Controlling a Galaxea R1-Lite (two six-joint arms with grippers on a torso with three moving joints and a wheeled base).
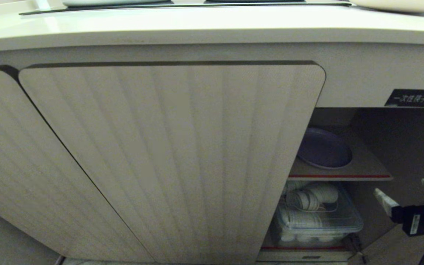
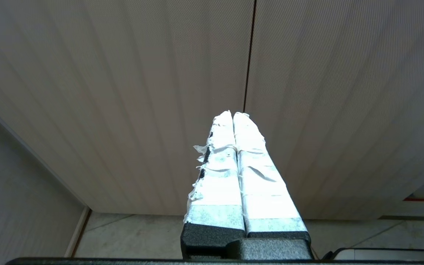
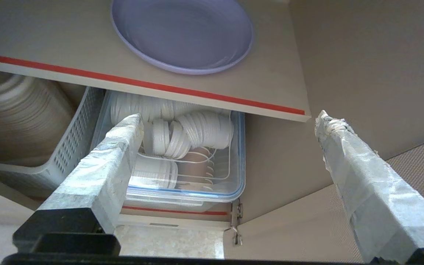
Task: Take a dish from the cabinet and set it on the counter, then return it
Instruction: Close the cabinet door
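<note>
Tape-wrapped and spread wide, the right gripper (image 3: 226, 121) hangs empty before the open cabinet (image 1: 175, 154), the left gripper (image 2: 233, 115) closed in front of its ribbed doors, while farther in the lavender dish (image 3: 182, 35) lies flat on the inner shelf (image 3: 271, 92), below the counter (image 1: 212, 29).

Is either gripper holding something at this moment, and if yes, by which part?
Nothing is held. The right gripper is open, in front of the cabinet, apart from the dish on the shelf. The left gripper is shut on nothing.
</note>
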